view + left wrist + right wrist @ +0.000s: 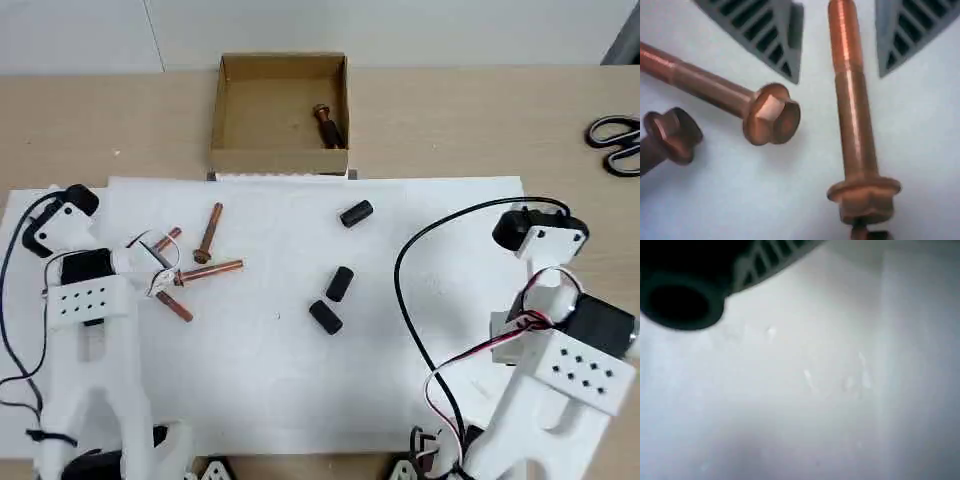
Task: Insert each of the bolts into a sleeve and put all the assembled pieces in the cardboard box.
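Your left gripper (839, 75) is hanging low over the foam mat (260, 380) at the left, jaws spread and gripping nothing, fingers (765, 35) straddling the threaded end of a copper bolt (855, 130). I'd say you're lining up a pinch on its shank. Other loose bolts (208, 235) are lying close beside it, crowding that approach. Your right gripper (725, 275) seems to be pinching a black sleeve (682, 302), bore exposed, over the mat's right side, probably waiting to receive that bolt. Three spare sleeves (340, 283) are lying mid-mat, and one assembled piece (326, 125) is resting in the far cardboard box (225, 110).
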### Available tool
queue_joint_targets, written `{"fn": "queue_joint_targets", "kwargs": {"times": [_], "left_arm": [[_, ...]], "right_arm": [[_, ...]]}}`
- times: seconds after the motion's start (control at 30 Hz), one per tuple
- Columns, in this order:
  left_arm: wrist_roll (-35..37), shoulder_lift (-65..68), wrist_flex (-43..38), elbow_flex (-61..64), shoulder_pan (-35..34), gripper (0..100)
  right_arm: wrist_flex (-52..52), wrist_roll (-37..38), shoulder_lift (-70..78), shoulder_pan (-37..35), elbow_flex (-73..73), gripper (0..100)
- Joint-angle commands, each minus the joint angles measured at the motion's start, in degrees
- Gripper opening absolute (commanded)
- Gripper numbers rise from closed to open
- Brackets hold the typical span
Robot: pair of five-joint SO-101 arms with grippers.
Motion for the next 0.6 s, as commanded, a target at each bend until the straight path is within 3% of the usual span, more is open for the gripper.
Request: {"fn": "queue_joint_targets", "kwargs": {"times": [0.0, 0.57], "left_arm": [[0.4, 2.0, -2.8, -2.2, -0.2, 10], [0.1, 10.8, -11.4, -2.2, -2.6, 10]], "right_arm": [[-0.6, -0.4, -1.3, 0.5, -0.2, 0.4], [-0.5, -0.4, -1.3, 0.5, -0.2, 0.4]]}}
